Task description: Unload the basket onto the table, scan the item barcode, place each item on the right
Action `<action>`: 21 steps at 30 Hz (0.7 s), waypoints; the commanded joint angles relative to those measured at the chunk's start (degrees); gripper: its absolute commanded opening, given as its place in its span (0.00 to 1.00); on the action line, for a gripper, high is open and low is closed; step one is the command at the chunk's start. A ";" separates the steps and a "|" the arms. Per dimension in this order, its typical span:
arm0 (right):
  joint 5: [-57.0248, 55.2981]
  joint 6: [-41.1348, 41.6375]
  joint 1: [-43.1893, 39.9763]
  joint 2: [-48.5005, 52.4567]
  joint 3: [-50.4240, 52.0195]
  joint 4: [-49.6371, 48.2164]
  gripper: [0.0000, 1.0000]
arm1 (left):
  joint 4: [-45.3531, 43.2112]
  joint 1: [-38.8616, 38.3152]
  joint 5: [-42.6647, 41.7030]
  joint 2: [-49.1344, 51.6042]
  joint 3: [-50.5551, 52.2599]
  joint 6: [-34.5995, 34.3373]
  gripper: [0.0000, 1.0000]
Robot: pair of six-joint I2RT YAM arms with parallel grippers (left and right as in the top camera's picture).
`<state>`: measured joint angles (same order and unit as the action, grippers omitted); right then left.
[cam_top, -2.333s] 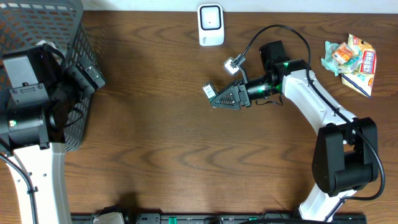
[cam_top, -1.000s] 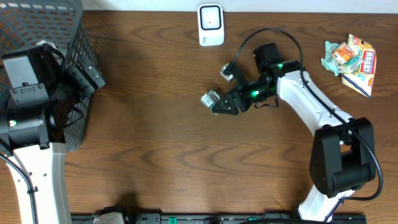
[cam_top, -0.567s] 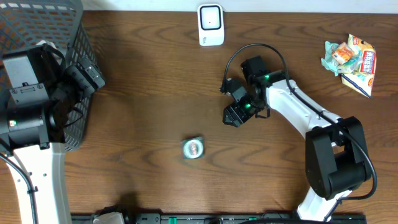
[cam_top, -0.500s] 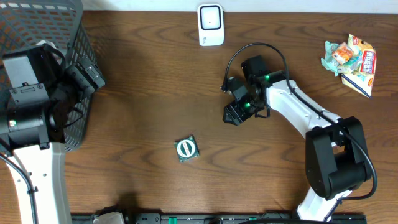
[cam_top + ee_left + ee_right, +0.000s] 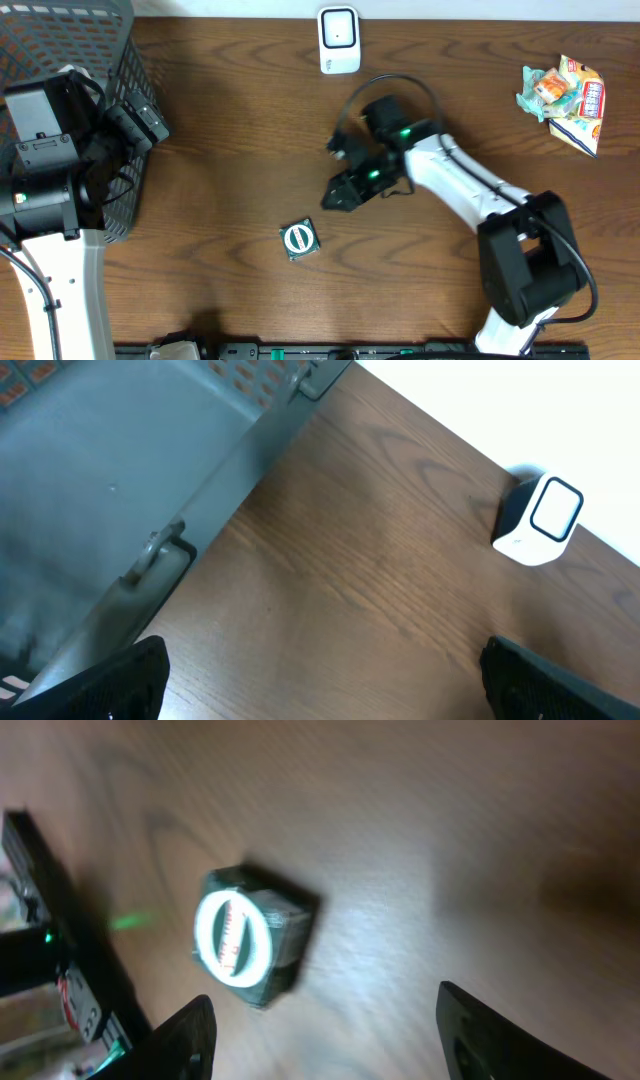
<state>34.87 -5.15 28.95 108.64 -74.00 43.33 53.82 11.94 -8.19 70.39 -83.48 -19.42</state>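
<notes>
Nearest your edge of the surface (image 5: pixel 210 290), the item (image 5: pixel 299 240), a small dark green packet with a white ring on top, lies loose and flat, a little left of centre. A second ago it was up in the right pincer (image 5: pixel 333 198), closer to the scanner. It has since dropped out and come to rest here, well apart from the scanner. I would judge the scan interrupted, so you will need to pick the packet up again before it can be shown to the reader. No barcode shows on the upper face, so it may sit underneath or on a side.

Just beyond the packet, the right pincer has swung over toward it. In the wrist view its fingers stand partly spread with nothing between them, and the packet lies on the wood ahead of them, not touching either one.

Farther left, the left pincer (image 5: pixel 320 690) hangs spread as wide as it goes and empty, beside the grey basket (image 5: pixel 60 40).

At the far edge stands the white scanner (image 5: pixel 339 40), upright, and at far right is a heap of snack packets (image 5: pixel 562 90).

The count: one packet in play, one scanner, one basket, two arms. There is one heap of spare packets, but I cannot tell how many it holds.
</notes>
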 commanded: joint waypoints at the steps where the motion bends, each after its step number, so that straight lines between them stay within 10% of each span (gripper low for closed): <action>1: -13.64 10.75 7.28 -1.16 -1.01 -1.46 0.65 | 0.13 0.26 0.55 0.02 -0.04 0.74 0.98; 10: -39.52 28.94 20.85 -0.26 -0.96 -1.92 0.70 | 0.13 0.26 0.55 0.02 -0.07 0.74 0.98; 21: -41.42 32.63 27.32 0.87 -0.87 -5.22 0.76 | 0.13 0.26 0.55 0.02 -0.04 0.74 0.98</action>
<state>-4.38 24.58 55.02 108.73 -74.11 38.20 53.80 11.94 -8.19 70.39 -83.48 -19.42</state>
